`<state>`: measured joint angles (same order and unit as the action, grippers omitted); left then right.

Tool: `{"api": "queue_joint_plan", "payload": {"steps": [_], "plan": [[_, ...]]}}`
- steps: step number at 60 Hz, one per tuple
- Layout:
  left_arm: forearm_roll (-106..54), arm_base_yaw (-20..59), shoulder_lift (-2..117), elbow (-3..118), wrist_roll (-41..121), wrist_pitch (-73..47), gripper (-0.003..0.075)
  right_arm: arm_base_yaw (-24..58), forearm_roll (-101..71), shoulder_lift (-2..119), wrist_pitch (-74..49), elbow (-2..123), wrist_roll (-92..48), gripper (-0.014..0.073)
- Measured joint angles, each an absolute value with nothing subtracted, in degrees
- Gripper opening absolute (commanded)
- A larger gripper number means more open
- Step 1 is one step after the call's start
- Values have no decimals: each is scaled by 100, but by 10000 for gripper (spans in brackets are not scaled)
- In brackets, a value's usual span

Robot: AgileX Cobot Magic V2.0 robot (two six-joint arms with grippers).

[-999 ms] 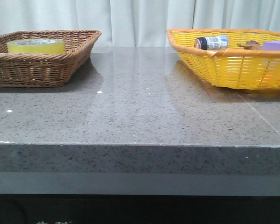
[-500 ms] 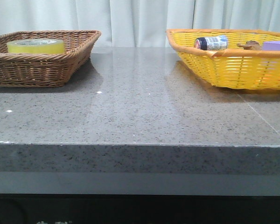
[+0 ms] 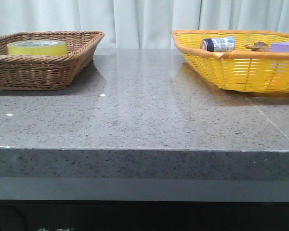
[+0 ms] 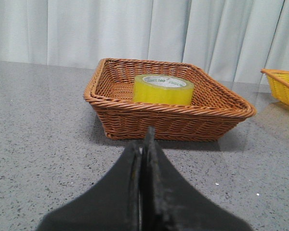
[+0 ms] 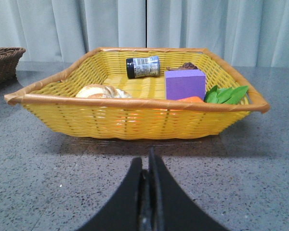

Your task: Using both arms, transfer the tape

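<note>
The tape (image 3: 36, 47), a thick yellow roll with a pale core, lies flat in the brown wicker basket (image 3: 48, 72) at the back left of the table. It also shows in the left wrist view (image 4: 163, 89), inside that basket (image 4: 168, 118). My left gripper (image 4: 145, 144) is shut and empty, low over the table in front of the brown basket. My right gripper (image 5: 147, 161) is shut and empty, low over the table in front of the yellow basket (image 5: 135, 115). Neither arm shows in the front view.
The yellow basket (image 3: 241, 67) stands at the back right and holds a small dark-capped bottle (image 5: 142, 67), a purple block (image 5: 185, 84), a bread roll (image 5: 102, 91), green leaves (image 5: 225, 94) and an orange item. A grey stone table (image 3: 144, 110) lies between the baskets; curtains hang behind.
</note>
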<state>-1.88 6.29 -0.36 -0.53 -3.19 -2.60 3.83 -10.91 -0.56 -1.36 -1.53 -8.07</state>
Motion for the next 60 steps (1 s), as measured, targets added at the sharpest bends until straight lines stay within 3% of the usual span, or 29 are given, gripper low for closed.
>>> {"api": "queue_joint_plan", "payload": {"steps": [60], "plan": [[-188, 629, -36, -53, -319, -260, -20, 183, -694, -65, 279, -162, -181, -69]]}}
